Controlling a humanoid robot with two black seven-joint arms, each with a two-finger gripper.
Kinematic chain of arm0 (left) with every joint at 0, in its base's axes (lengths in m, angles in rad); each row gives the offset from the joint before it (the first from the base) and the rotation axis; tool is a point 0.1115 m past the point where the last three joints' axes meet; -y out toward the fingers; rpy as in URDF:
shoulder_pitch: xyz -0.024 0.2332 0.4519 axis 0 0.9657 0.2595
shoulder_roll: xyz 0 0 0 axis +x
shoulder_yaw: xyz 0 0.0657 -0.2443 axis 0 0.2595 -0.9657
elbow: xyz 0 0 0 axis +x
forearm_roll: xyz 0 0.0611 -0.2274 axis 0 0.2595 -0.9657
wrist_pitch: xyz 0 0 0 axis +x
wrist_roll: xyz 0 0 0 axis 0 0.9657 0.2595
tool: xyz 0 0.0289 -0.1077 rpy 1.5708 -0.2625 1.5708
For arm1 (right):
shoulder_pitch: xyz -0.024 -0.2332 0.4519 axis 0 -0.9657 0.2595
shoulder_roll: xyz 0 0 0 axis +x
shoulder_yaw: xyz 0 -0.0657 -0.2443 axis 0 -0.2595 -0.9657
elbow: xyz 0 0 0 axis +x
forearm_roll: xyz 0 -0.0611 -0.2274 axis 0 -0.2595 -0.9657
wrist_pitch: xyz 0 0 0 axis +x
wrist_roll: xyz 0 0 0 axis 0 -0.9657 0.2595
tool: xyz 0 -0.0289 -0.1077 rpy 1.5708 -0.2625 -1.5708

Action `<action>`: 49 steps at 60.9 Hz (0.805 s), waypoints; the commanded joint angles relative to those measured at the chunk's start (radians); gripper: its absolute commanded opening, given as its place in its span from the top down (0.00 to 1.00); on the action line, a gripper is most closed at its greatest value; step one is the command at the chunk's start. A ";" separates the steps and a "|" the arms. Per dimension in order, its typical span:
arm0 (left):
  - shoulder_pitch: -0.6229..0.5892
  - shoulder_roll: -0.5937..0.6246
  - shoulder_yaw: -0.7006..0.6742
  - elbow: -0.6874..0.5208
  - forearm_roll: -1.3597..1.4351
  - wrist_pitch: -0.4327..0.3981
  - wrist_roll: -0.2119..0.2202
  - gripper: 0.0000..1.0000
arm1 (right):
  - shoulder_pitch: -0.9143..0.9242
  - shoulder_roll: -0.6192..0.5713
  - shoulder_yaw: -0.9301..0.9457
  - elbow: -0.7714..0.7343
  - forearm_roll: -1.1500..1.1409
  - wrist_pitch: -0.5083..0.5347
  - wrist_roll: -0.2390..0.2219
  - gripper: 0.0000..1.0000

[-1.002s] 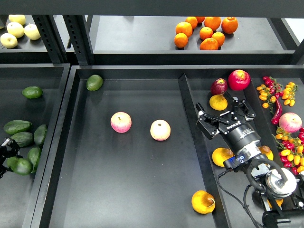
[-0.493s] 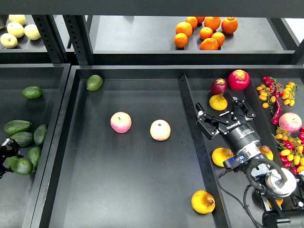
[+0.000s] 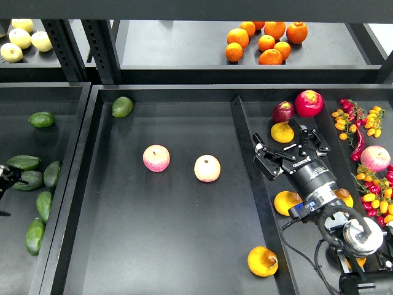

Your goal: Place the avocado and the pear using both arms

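middle tray (image 3: pixel 184 270) holds two apples (image 3: pixel 156 158), an avocado and a pear (image 3: pixel 262 261); right gripper (image 3: pixel 290 149) spread wide, empty; left gripper (image 3: pixel 5 177) among avocados (image 3: pixel 29 180), can't tell its state.

Black right arm (image 3: pixel 313 181) — white lettering, blue tag, silver joint, looped cables.

Two pink-and-yellow apples (image 3: pixel 156 158) sit mid-tray before me. Oranges (image 3: pixel 264 37) crowd the far shelf; pale fruit (image 3: pixel 21 40) lies far left, chili peppers (image 3: pixel 362 132) far right.
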 commanded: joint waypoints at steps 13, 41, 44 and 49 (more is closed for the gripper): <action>-0.008 0.014 -0.285 -0.029 -0.025 0.000 0.000 0.01 | 0.000 0.000 -0.005 0.000 0.000 0.000 -0.001 0.00; -0.009 -0.043 -0.465 -0.022 -0.159 0.000 0.000 0.01 | -0.002 0.000 -0.005 -0.002 -0.002 0.021 -0.006 0.00; -0.008 -0.062 -0.503 -0.022 -0.159 0.000 0.000 0.01 | -0.002 0.000 -0.006 -0.003 -0.002 0.029 -0.008 0.00; -0.005 -0.079 -0.538 -0.023 -0.160 0.000 0.000 0.01 | -0.002 0.000 -0.006 -0.003 -0.003 0.029 -0.008 0.00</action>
